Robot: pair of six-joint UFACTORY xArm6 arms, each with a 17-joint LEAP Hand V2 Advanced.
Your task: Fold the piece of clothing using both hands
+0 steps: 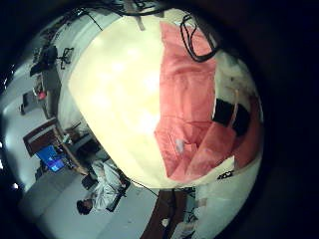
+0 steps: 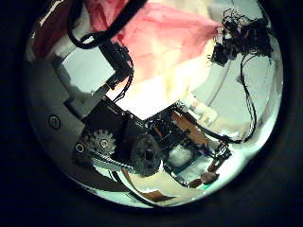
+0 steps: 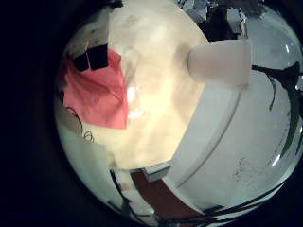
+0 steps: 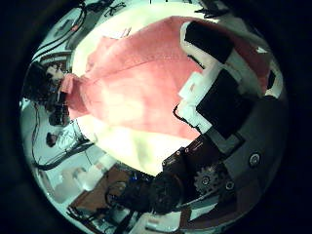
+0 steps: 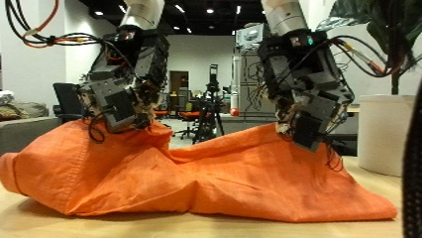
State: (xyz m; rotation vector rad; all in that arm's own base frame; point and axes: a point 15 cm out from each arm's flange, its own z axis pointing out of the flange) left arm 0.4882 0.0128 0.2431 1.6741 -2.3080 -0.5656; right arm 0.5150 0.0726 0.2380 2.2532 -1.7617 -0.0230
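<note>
- Clothing (image 5: 198, 178), orange, lies heaped across my tabletop (image 5: 27, 223), lower frame.
- Left hand (image 5: 122, 94) pinches its upper-left edge.
- Right hand (image 5: 306, 99) clamps the upper-right edge.

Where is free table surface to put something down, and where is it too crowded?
Free: the table strip in front of the orange garment, nearest the camera. Crowded: the garment's top edge, where the left hand and right hand hang over it.

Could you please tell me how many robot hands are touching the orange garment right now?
2. The left robot hand meets one raised end of the orange garment, the right robot hand the other; their fingertips are hidden in the cloth.
</note>
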